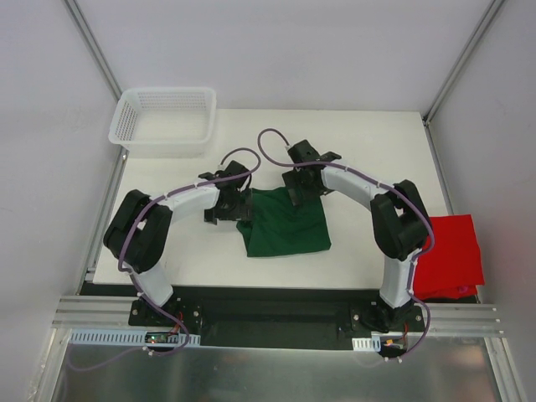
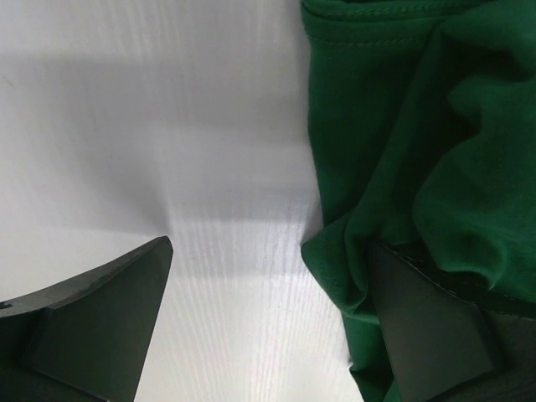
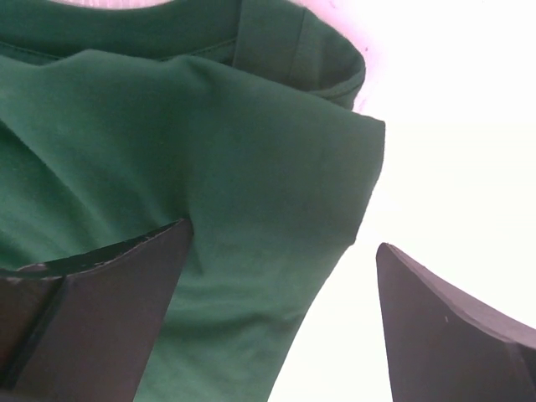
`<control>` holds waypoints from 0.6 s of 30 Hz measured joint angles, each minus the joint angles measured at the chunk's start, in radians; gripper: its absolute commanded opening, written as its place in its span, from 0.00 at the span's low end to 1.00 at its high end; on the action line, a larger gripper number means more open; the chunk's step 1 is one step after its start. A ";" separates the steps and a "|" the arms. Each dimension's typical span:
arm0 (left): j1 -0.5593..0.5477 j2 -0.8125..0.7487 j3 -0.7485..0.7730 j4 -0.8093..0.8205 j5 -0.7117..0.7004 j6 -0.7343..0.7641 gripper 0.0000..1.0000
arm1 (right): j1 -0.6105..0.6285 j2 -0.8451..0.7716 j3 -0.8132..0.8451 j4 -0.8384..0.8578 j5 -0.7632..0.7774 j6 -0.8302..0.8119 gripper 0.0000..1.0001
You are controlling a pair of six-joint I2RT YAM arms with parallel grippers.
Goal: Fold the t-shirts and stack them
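The dark green t-shirt (image 1: 285, 222) lies folded at the table's middle. My left gripper (image 1: 224, 207) is open at its left edge; in the left wrist view the green cloth (image 2: 402, 142) bunches against the right finger (image 2: 435, 327), with bare table between the jaws. My right gripper (image 1: 300, 186) is open over the shirt's far edge; in the right wrist view the shirt's corner (image 3: 218, 184) lies between the jaws, near the collar (image 3: 293, 50). The red t-shirt (image 1: 448, 255) lies folded at the table's right edge, to the right of the right arm.
A white mesh basket (image 1: 163, 121) stands at the far left corner of the white table (image 1: 368, 151). Frame posts rise at both far corners. The arm bases sit on the metal rail at the near edge.
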State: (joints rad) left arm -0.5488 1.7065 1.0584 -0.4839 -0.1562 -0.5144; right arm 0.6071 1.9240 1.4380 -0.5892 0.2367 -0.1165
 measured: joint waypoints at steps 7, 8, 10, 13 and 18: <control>0.000 0.049 0.043 -0.002 0.008 -0.002 0.99 | 0.000 0.000 -0.009 0.002 0.013 0.001 0.96; 0.000 0.057 0.053 -0.001 0.008 -0.002 0.99 | 0.001 0.000 -0.017 0.002 0.013 0.003 0.96; 0.000 0.077 0.076 -0.001 0.008 0.002 0.99 | 0.002 0.000 -0.043 0.002 0.013 0.005 0.96; 0.000 0.109 0.117 -0.002 -0.005 0.011 0.99 | 0.011 0.000 -0.066 0.001 0.016 0.011 0.96; 0.007 0.142 0.158 0.000 -0.011 0.029 0.99 | 0.042 -0.017 -0.093 0.002 0.042 0.019 0.96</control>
State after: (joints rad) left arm -0.5415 1.8484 1.2167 -0.4839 -0.1677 -0.4850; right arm 0.6495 1.9068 1.3445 -0.5873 0.2783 -0.0978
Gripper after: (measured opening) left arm 0.993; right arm 0.961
